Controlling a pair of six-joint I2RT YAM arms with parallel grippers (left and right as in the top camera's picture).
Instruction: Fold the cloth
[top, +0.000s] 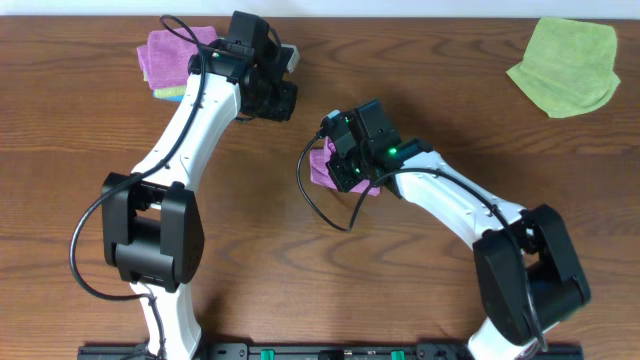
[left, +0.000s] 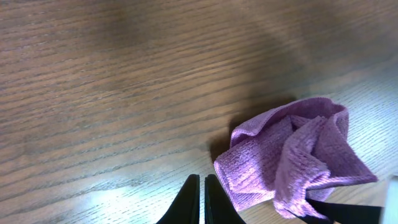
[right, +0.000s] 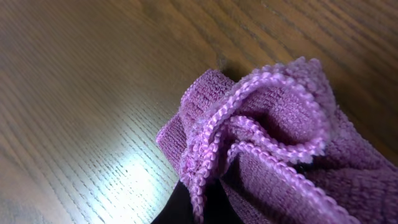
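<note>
Cloth (right: 280, 149) bunched, pinched in right jaws; left jaws shut nearby.

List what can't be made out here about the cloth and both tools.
Overhead: the cloth is mostly under the right arm; its outline is hidden.
Right wrist: the right tool is buried in bunched folds, cut off by the bottom edge.
Left wrist: the left tool shows only its shut tips; the cloth's lower part leaves the frame.
No view shows a tag.
</note>
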